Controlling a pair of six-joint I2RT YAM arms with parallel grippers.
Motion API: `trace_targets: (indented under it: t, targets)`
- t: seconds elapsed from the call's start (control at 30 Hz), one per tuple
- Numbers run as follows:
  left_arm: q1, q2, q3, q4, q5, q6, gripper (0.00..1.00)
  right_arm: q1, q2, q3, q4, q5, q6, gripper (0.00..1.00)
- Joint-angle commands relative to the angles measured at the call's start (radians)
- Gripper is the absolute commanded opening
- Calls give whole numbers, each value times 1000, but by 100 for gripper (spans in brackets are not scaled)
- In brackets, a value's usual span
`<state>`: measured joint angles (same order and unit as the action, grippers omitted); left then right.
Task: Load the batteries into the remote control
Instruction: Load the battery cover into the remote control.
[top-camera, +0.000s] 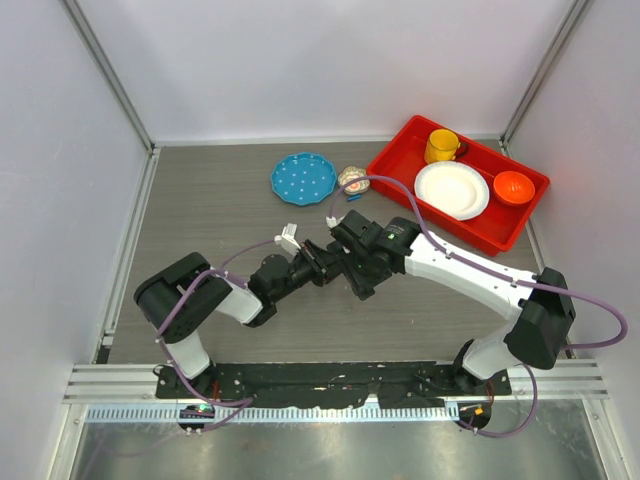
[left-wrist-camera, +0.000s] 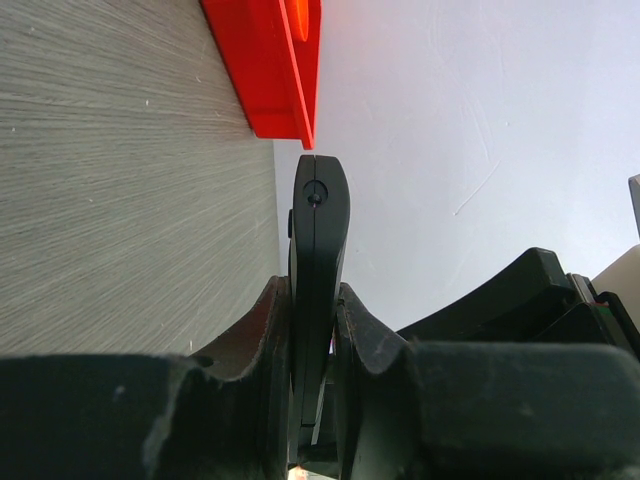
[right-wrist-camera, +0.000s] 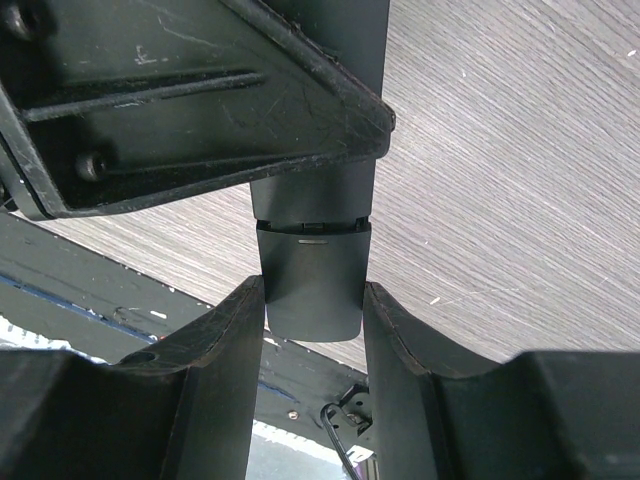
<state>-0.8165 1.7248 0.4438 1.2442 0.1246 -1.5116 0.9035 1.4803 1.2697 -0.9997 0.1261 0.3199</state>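
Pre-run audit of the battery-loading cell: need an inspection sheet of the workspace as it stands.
Surface: grey wood-grain tabletop, no damage seen.
Job's things: slim black rectangular remote control, held between both grippers; batteries: small blue ones on the table by the pale round object.
Clutter: blue dotted plate with a small pale round object beside it; red plastic tray holding a yellow mug, a white plate and an orange bowl.
Grippers: left gripper shut on the remote's flat faces; right gripper shut on its end section.
Cables: purple cables loop along both arms, no snag seen.
Surroundings: white enclosure walls; otherwise nothing seen.
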Motion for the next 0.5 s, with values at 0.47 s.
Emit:
trace_targets:
  t: [0.47]
  targets:
    - [-78, -34, 35, 302, 112, -33, 0, -38, 14, 63, 171, 155, 21, 7]
